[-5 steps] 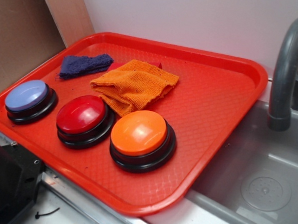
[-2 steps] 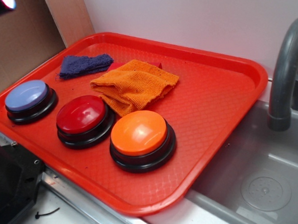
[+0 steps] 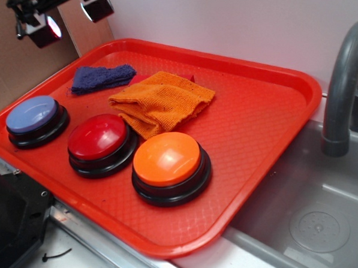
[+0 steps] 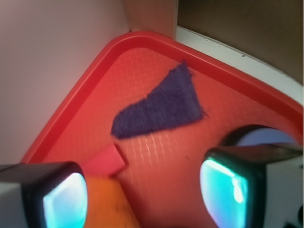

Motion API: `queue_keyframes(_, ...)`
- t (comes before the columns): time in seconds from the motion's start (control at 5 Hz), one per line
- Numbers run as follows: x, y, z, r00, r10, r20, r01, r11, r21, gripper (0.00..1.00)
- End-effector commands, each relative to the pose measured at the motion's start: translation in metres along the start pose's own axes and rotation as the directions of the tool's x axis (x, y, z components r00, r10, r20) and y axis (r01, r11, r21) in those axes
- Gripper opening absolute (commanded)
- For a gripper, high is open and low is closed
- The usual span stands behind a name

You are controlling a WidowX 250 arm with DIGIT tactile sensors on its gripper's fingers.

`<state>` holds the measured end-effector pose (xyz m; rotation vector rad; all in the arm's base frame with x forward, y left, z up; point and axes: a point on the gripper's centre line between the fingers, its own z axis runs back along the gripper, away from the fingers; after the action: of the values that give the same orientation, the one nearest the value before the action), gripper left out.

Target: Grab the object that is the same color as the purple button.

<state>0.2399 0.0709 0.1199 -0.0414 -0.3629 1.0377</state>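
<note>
Between open claw (image 4: 142, 190) fingers, only wrist view shows rag (image 4: 161, 107).

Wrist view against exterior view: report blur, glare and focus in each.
Wrist view: soft throughout, the purple rag smeared at its edges, the claw pads glowing cyan and out of focus. Exterior view: sharp, even light, mild sheen on the orange button and red button; claw cropped at the top edge.
</note>
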Motion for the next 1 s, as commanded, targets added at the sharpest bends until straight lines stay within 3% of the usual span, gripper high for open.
queue_keyframes(0.0, 0.033, 0.021, -0.059, 0.984, 0.18, 0.006, -0.181, 0.982, 0.055, 1.0)
queue_keyframes(0.2, 0.028, 0.028, -0.09, 0.981, 0.191, -0.022, -0.187, 0.974, 0.125, 1.0)
queue_keyframes(0.6, 0.026, 0.029, -0.109, 0.984, 0.179, -0.01, -0.175, 0.973, 0.153, 1.0)
queue_keyframes(0.8, 0.027, 0.03, -0.111, 0.981, 0.191, 0.016, -0.191, 0.974, 0.124, 0.0)
